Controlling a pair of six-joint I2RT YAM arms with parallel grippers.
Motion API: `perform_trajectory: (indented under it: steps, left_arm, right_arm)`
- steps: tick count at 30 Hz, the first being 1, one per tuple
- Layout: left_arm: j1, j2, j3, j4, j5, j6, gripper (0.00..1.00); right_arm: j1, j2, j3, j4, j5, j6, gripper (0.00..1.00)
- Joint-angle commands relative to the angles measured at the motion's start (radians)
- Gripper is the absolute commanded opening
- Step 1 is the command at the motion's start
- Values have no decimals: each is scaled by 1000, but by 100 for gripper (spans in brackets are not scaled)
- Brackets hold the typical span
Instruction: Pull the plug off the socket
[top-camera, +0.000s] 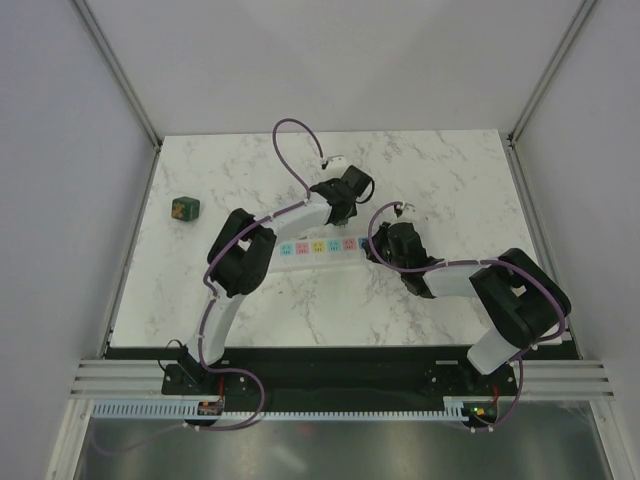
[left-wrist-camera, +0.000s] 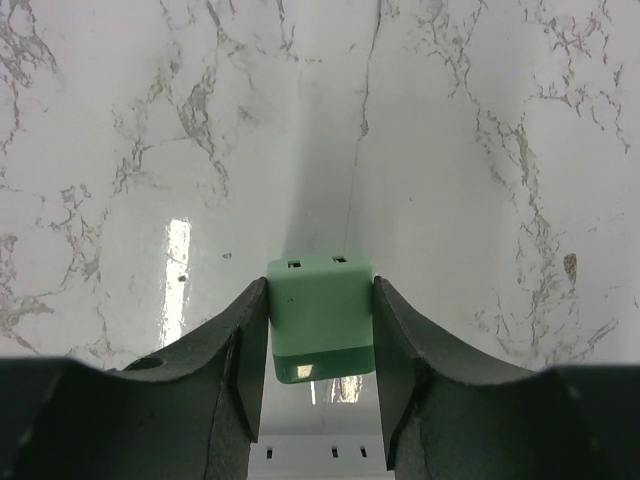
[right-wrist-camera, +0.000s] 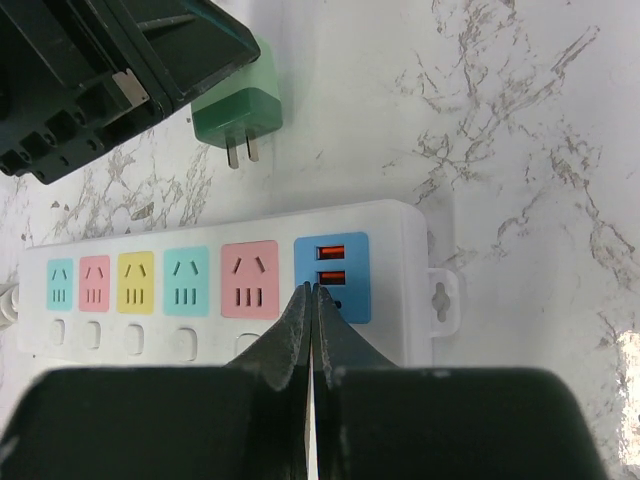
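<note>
Plug adapter (top-camera: 185, 208): dark green cube with an orange-yellow mark on one face. It sits on the counter (top-camera: 450, 180) at far left, well apart from the power strip (top-camera: 320, 247) and touched by neither arm. The mark is too small to read.

Power strip lies flat mid-counter. In the right wrist view the outlets run, left to right, teal, pink, yellow, teal, pink, then a blue panel with two orange USB ports. There's a small white button under each outlet and a keyhole mounting tab (right-wrist-camera: 443, 300) at the right end. No legible text on it, and every outlet in view is vacant.

Left claw (left-wrist-camera: 320, 300) is clamped on a second, lighter green two-pin plug (right-wrist-camera: 240, 110), one finger on each side. This plug is clear of the strip, beyond its far edge, with both flat pins bare and pointing toward the outlets. It's two-tone, pale green body over a darker base, with two small slots on the far face.

Right claw (right-wrist-camera: 312, 290) is fully clenched and grasping nothing. Its tips are down at the strip, on the blue USB panel, by its lower port.
</note>
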Motion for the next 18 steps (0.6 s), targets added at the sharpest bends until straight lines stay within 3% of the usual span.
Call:
perform_trajectory:
  steps: [1,8,15,18]
  left_arm:
    - [23,-50,-4,33,-40,34,2]
    - [153,-289,-200,26,67,86,2]
    - [393,-625,-545,-39,75,54,2]
    - [517,-747,-640,-97,75,-33,2]
  right_arm:
    - [6,39,-20,-128,-9,-14,0]
    - [8,41,-17,-125,-15,-20,0]
    - [8,53,-14,-116,-24,-17,0]
    - [6,56,-13,-113,-29,-18,0]
